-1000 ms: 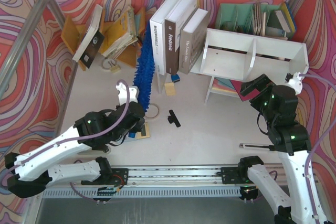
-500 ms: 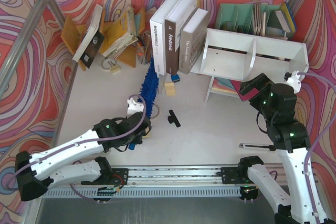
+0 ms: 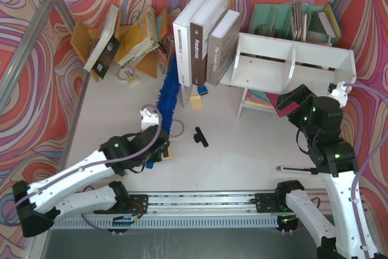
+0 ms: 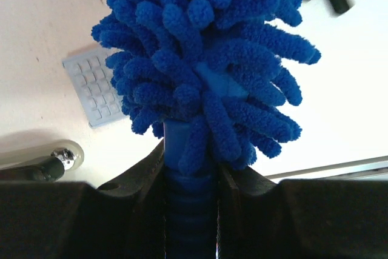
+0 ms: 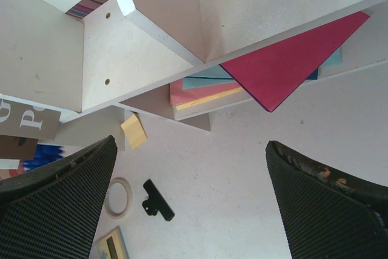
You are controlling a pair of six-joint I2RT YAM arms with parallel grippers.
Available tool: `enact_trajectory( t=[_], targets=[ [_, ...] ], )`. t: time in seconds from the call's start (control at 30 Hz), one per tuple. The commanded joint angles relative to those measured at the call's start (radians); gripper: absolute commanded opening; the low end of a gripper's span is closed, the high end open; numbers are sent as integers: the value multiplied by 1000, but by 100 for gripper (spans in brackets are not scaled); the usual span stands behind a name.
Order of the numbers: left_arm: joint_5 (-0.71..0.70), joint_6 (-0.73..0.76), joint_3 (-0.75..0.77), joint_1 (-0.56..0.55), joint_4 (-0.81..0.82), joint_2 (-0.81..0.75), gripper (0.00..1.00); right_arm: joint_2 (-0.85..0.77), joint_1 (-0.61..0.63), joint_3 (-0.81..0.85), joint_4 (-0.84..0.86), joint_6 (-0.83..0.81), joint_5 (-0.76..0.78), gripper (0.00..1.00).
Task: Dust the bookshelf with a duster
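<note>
The fluffy bright-blue duster (image 3: 168, 97) is clamped by its slim handle in the left gripper (image 4: 191, 177) and is stretched over the white table (image 3: 242, 150) toward the books (image 3: 203, 37), left of the bookshelf (image 3: 291, 65). The right gripper (image 5: 191, 174) is held wide open by the bookshelf, and swirly red walls (image 3: 36, 59) are seen all round.

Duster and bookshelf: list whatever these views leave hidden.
- Handle of the duster: left wrist view, buried inside the left claw and cut off by the bottom edge.
- bookshelf: right wrist view, cropped by the frame edges, ends unseen.
- papers under the bookshelf: right wrist view, mostly covered by it.
</note>
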Motion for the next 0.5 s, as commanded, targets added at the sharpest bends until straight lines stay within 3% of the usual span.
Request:
enact_trajectory(
  t=[0.0,0.17,0.3,0.47],
  targets=[
    [-113,-3,110,5,-42,-105,0,2,2,32,37,-34,-24,99],
    [-11,11,62,5,65,-169,0,-3,2,26,36,-37,-44,99],
    [16,-30,-8,4,114,-105,0,-6,2,10,51,-47,-71,99],
    [35,-77,-82,5,173,-43,0,-38,2,-73,180,-212,-202,99]
  ],
)
